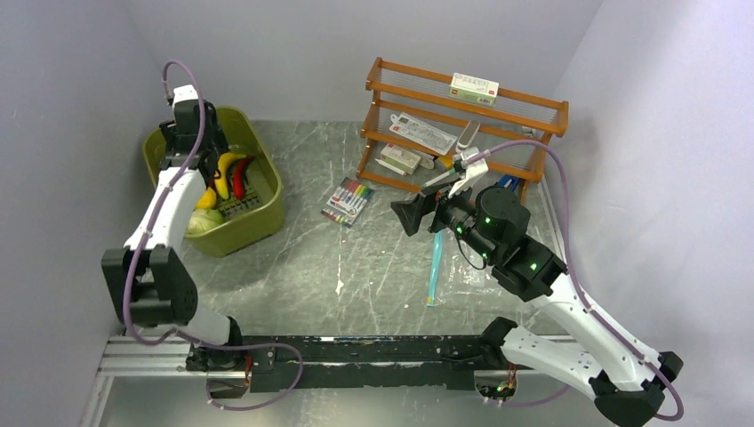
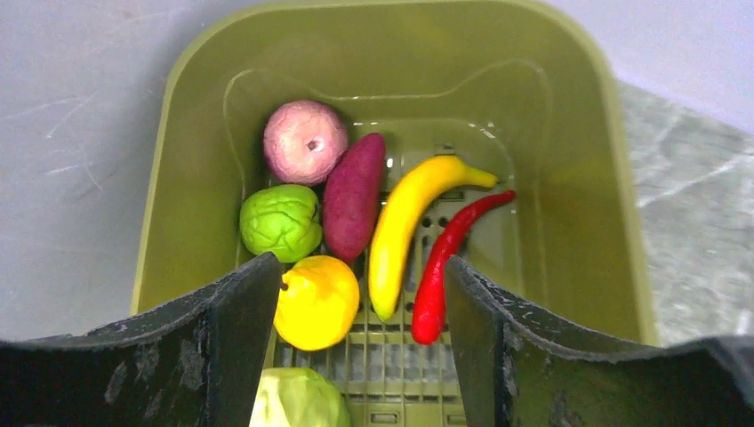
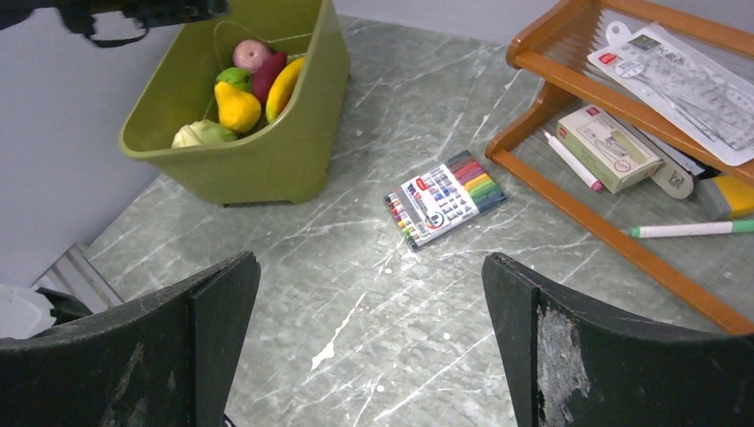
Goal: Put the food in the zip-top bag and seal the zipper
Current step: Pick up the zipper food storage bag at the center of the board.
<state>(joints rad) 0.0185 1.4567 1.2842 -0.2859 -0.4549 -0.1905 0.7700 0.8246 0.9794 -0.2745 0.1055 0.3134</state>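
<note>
Left gripper [image 2: 360, 267]: I read it spread, empty | banana [image 2: 405, 227]: just ahead, between its jaws, long axis running away, tilted right | right gripper [image 3: 369, 267]: spread, empty, well apart.

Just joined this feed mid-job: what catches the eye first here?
The olive-green tub at far left, full of bright toy food, with the left pincer open above it. Then the orange wooden rack at far right and the marker pack between them. The clear zip-top bag lies near the open right pincer.
</note>
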